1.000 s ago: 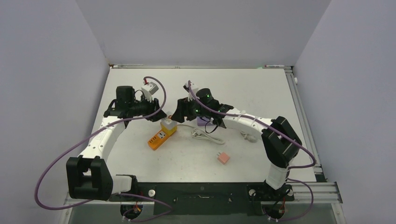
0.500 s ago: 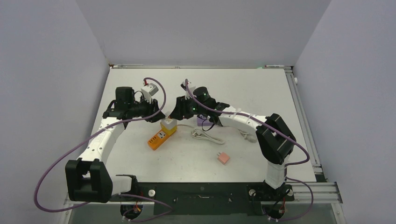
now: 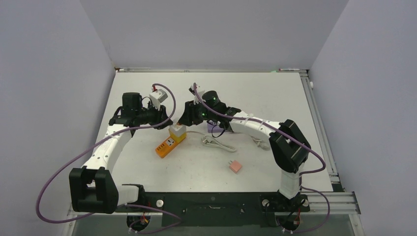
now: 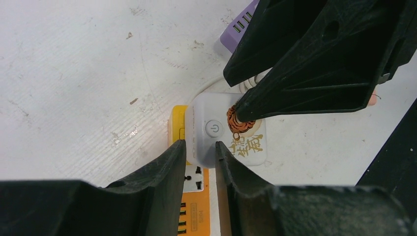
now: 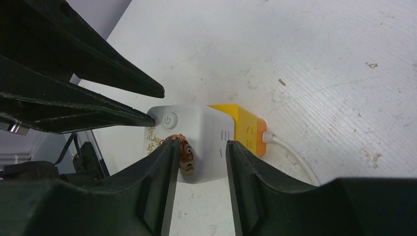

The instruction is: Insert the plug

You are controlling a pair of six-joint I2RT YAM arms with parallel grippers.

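White plug sits mid-frame atop orange power strip; left pincer and right pincer hover parted, empty. Seating likely needs a downward push.

The plug's prongs are hidden against the power strip.

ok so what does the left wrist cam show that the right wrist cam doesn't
Only left wrist: the purple adapter, socket holes on the orange power strip, and the right gripper from outside. Only right wrist: the white cord leaving the strip's end, and the left gripper from outside. Both: the white plug on the strip, with its power button and tiger sticker.
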